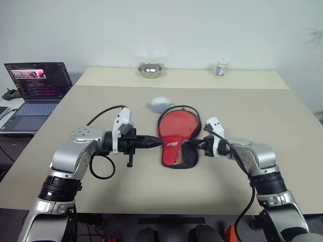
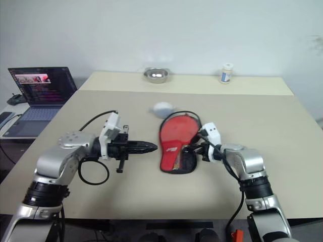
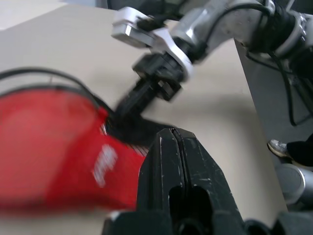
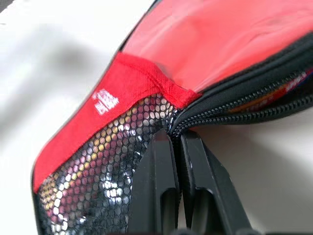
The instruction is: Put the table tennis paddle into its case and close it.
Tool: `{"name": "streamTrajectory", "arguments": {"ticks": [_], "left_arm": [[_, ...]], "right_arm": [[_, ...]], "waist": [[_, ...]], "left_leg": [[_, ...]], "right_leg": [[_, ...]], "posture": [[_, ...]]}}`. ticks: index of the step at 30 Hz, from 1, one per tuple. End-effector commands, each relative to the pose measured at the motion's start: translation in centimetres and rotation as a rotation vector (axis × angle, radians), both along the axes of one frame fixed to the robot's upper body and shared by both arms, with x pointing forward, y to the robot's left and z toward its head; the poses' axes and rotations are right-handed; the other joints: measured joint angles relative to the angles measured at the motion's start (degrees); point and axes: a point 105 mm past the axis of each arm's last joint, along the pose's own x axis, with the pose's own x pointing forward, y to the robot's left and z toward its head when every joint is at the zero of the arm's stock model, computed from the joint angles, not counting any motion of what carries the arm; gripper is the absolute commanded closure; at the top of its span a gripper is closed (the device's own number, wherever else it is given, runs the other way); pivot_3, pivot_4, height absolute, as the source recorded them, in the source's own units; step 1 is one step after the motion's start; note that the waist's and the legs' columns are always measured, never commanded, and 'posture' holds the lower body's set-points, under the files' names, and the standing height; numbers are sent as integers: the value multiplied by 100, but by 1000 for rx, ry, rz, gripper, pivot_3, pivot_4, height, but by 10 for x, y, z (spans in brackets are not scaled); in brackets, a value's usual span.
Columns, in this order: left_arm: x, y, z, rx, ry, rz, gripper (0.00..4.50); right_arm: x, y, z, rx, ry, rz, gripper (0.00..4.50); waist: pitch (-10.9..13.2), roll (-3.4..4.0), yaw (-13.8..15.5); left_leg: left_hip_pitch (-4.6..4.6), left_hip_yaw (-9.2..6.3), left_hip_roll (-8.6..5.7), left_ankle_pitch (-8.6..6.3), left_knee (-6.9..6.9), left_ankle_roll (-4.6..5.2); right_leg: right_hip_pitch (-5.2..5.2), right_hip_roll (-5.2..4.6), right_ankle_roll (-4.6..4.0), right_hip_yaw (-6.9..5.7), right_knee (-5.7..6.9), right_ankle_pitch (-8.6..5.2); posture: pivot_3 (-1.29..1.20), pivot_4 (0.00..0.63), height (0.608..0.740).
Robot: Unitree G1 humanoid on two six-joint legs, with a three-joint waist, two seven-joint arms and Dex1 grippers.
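Left end effector (image 1: 157,142): fingers pressed together, holding nothing, tip just left of the case.
Case (image 1: 177,133): red side up, lying mid-worktop (image 1: 282,131), zipper partly undone along its right edge.
Right end effector (image 1: 191,145): fingers together at the case's zippered right rim, near the handle end.

white logo on case (image 1: 177,137), unreadable

The case (image 1: 177,132) is red with a white logo, black mesh and black rim.
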Motion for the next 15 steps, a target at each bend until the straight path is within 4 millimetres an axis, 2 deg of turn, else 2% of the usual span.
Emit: {"name": "streamTrajectory", "arguments": {"ticks": [1, 4, 10, 13, 15], "left_arm": [[-12, -12, 2, 11, -28, -81, 4500], [-20, -12, -6, 27, 2, -111, 4500], [-26, -10, -17, 56, 25, -129, 4500], [-26, -11, -19, 54, 32, -140, 4500], [-25, -12, -19, 54, 33, -142, 4500]], "right_arm": [[-17, 2, 2, 12, -7, 3, 4483], [-33, -10, -8, 7, 30, -36, 4483], [-73, -37, -12, 5, 79, -144, 4483], [-93, -36, -13, 32, 111, -172, 4483], [-98, -33, -14, 43, 122, -180, 4483]], "waist": [[0, 0, 17], [0, 0, 42], [0, 0, 84], [0, -1, 134], [0, 0, 129]], "left_leg": [[-2, 0, -3, 0, 1, 0], [-11, -1, -8, 0, 1, 1], [-13, -11, -5, 0, -13, 0], [-13, -11, -5, 1, -12, -1], [-11, -11, -5, 2, -11, -3]], "right_leg": [[0, -3, 0, 0, -2, 0], [0, -7, 0, -2, -14, 0], [-4, -5, 1, -11, -23, -2], [-4, -4, 1, -12, -21, -2], [-4, -3, 1, -11, -19, -3]], "posture": [[0, 150, 740], [0, 150, 740], [0, 150, 740], [0, 150, 740], [0, 150, 740]]}}
